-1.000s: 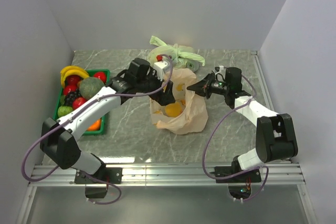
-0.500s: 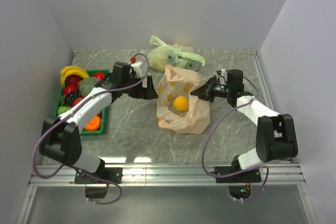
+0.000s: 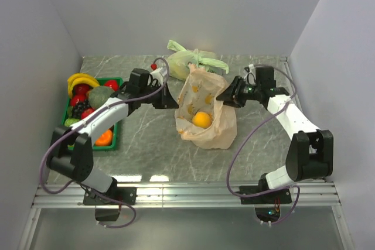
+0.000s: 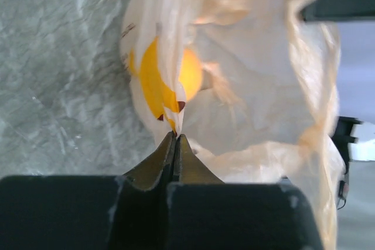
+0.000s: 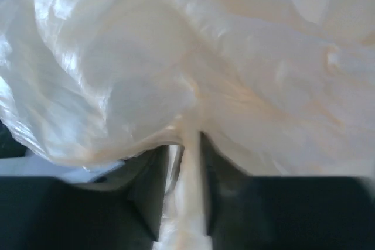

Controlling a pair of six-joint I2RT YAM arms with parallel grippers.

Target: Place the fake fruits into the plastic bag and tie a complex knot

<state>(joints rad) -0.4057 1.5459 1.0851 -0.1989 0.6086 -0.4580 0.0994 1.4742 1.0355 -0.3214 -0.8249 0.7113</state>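
Overhead view of my two-arm table, read left to right. At the far left a green tray (image 3: 117,80) holds most of the fake fruits (image 3: 79,99): a banana (image 3: 81,78), some red pieces and a large dark green melon (image 3: 101,95). I judge the fruits hard, glossy and light. The round ones are likely to roll or squirt out of a shallow pinch, so I would close across their middles.

The left gripper (image 4: 175,137) reaches in from the tray side. Its wrist camera shows the jaws clenched on a thin fold of the plastic bag (image 3: 214,133) at its left edge.

The bag stands mid-table, peach-orange and translucent, its mouth pulled up. One orange (image 3: 202,119) shows through the film and weighs down the bottom. A pale green bag (image 3: 187,60) lies just behind it. The film looks very thin, limp and slippery, and would stretch or tear if a single layer were dragged. I would take it by the bunched rim or the loop handles, never the belly.

The right gripper (image 5: 186,162) meets the bag's right edge. Its jaws stand slightly apart with a strip of film running between them. That view is washed out, so I read the hold as loosened rather than clamped.
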